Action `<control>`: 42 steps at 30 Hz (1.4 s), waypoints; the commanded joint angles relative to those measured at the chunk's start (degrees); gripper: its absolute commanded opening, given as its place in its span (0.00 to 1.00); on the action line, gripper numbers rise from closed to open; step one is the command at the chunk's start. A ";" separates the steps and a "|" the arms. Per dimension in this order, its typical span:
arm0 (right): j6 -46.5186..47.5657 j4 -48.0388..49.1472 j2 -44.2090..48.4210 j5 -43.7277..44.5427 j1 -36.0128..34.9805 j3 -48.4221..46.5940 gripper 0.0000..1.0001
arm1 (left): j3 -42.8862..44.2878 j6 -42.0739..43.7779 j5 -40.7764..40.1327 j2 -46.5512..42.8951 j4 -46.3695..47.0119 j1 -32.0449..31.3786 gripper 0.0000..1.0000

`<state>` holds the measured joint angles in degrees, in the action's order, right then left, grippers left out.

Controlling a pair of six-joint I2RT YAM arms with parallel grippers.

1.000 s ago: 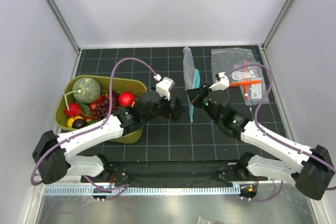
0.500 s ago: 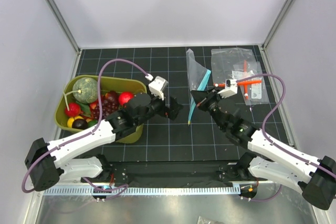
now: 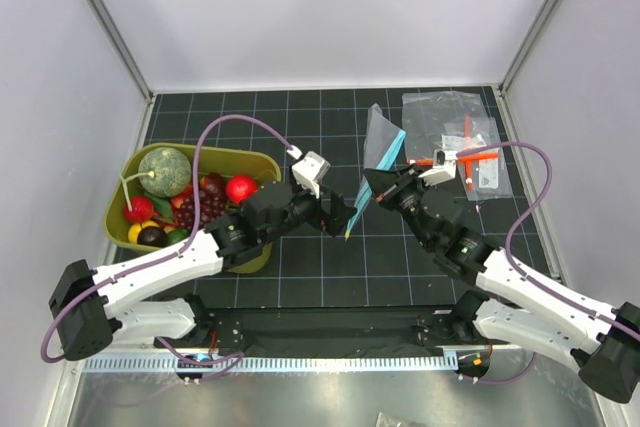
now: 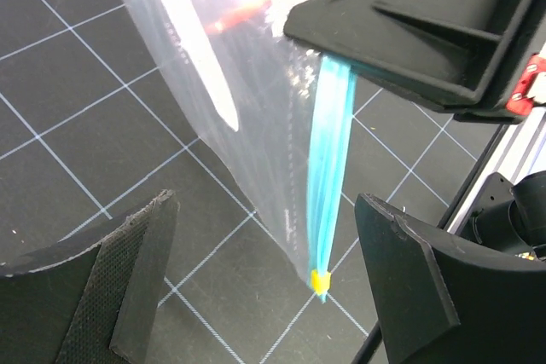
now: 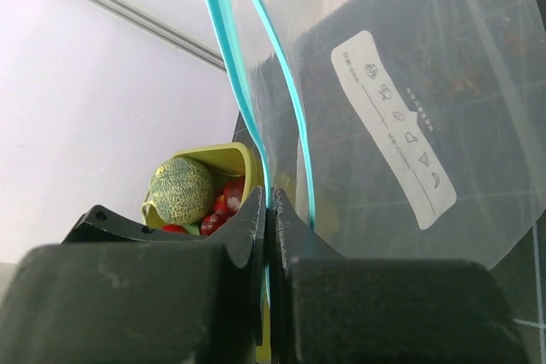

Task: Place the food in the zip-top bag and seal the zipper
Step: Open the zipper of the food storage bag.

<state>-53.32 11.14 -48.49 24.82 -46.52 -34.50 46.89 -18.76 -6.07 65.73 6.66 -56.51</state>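
Note:
The clear zip-top bag (image 3: 378,142) hangs edge-on above the mat, held by my right gripper (image 3: 378,187), which is shut on its teal zipper (image 4: 328,168). The zipper strip ends in a small yellow tab (image 4: 320,280). In the right wrist view the bag (image 5: 401,83) rises above the closed jaws, its teal mouth edges (image 5: 243,100) slightly parted. My left gripper (image 3: 345,215) is open, its fingers (image 4: 128,270) straddling the zipper's lower end without touching. The food sits in the olive bowl (image 3: 262,162): red fruit (image 3: 240,188), grapes (image 3: 195,207).
A grey-green melon (image 3: 164,170) lies in the bowl's far left. Clear packets with an orange-red tool (image 3: 462,152) lie at the back right. The black grid mat (image 3: 300,277) is walled in by white panels.
My right gripper has lifted the bag off the mat and tilted it upright. My left gripper rose beside the zipper's lower end.

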 commanded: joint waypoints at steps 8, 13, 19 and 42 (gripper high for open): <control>-1.09 3.01 -2.22 0.84 -2.26 -3.03 0.01 | 1.89 1.54 0.00 1.06 2.13 -0.53 0.86; -0.65 3.71 -2.84 0.76 -2.87 -3.12 0.01 | 3.55 1.45 -2.10 3.78 0.38 -0.88 0.84; -0.03 4.07 -3.19 0.76 -3.57 -3.20 0.01 | 4.17 1.27 -5.36 4.31 -0.85 -1.06 0.51; 8.76 1.35 -5.92 1.02 -3.84 -5.49 0.63 | 6.45 -1.80 -13.44 6.25 -4.98 -0.97 0.00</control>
<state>-47.48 11.84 -55.51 23.90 -50.00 -37.65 50.59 -19.40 -16.75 71.31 1.85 -57.36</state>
